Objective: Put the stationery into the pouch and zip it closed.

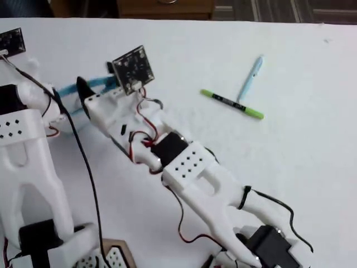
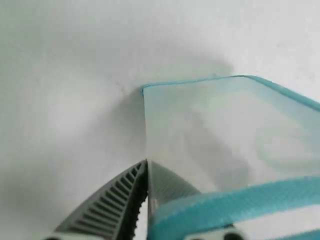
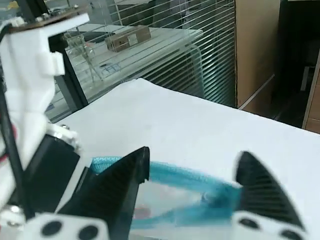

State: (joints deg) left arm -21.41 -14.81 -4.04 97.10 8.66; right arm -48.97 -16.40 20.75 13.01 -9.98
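Pouch lies under both arms, its edge pinched between the closed jaws of the left gripper. Right gripper stands wide open, black fingers straddling the blue zip band. Green marker and blue pen lie just beside each other on the table, well apart from the pouch.

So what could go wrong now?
The green marker and blue pen lie far from the pouch, so it might get shut with them left out. The left gripper pinches only the pouch's edge, so it could slip. The right gripper, open over the blue strip, might miss it.
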